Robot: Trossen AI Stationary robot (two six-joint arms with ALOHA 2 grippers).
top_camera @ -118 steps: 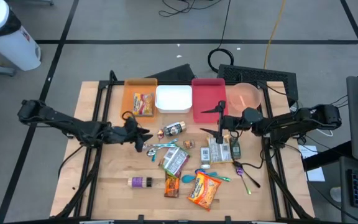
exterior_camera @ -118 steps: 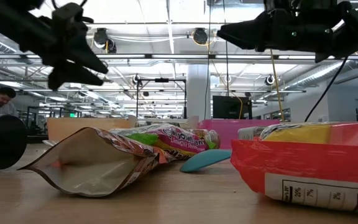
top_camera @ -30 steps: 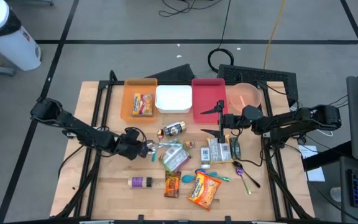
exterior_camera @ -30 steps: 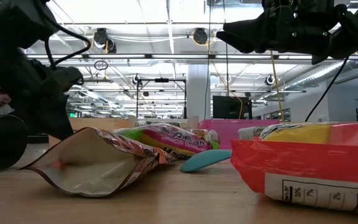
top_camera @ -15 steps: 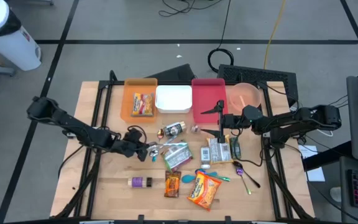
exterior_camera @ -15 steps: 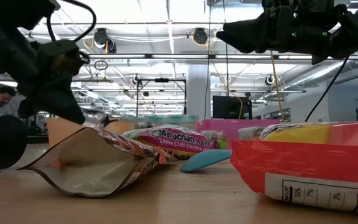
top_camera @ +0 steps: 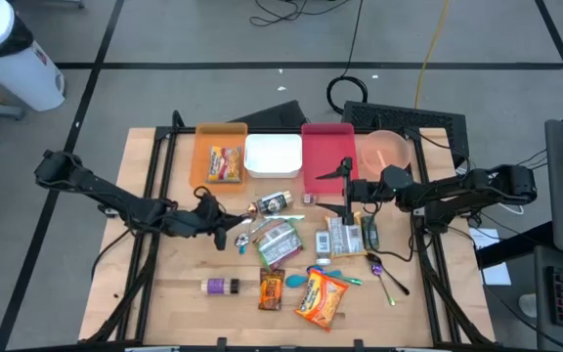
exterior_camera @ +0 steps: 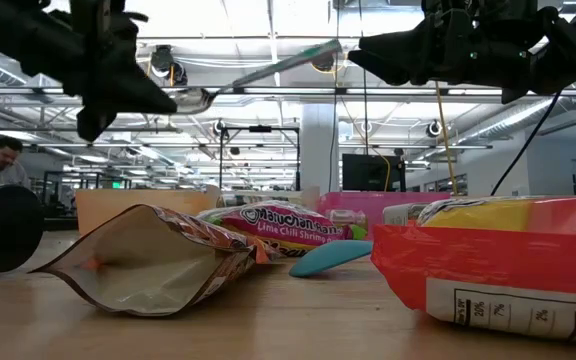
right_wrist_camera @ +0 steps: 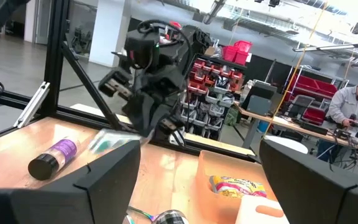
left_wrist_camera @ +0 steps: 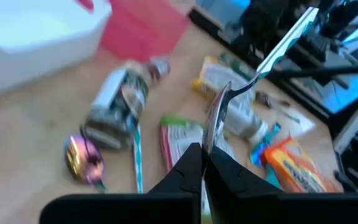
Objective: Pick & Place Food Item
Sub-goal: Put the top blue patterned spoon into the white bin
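Observation:
My left gripper [top_camera: 229,235] is shut on a spoon [exterior_camera: 258,72] with a metal bowl and a teal handle, held in the air over the middle of the table. The handle [left_wrist_camera: 288,38] slants up and away toward the table's right. Below it lie a ramen packet [top_camera: 280,239], a brown pouch [exterior_camera: 158,262] and an orange snack bag [top_camera: 323,296]. My right gripper [top_camera: 346,186] hovers open at the right, above the packets there, holding nothing. My left gripper pinches the spoon's metal bowl [left_wrist_camera: 214,127] between its two fingers [left_wrist_camera: 185,169], the bowl standing edge-on in the gap. The fingers come from the table's left, nearly level. The spoon is lifted clear, its handle sticking out beyond the fingertips and rising.
Along the far edge stand an orange bin [top_camera: 221,156] with a packet in it, a white bin [top_camera: 273,156], a red bin [top_camera: 327,154] and a pink bowl [top_camera: 387,152]. A small jar [top_camera: 274,202], a purple-labelled bottle [top_camera: 219,286] and more utensils [top_camera: 387,276] lie around.
My left gripper has risen from the table and tipped up from pointing down toward level, rolling as it went. It carries the spoon, which has been lifted clear with its handle swung upward. The ramen packet has shifted a little.

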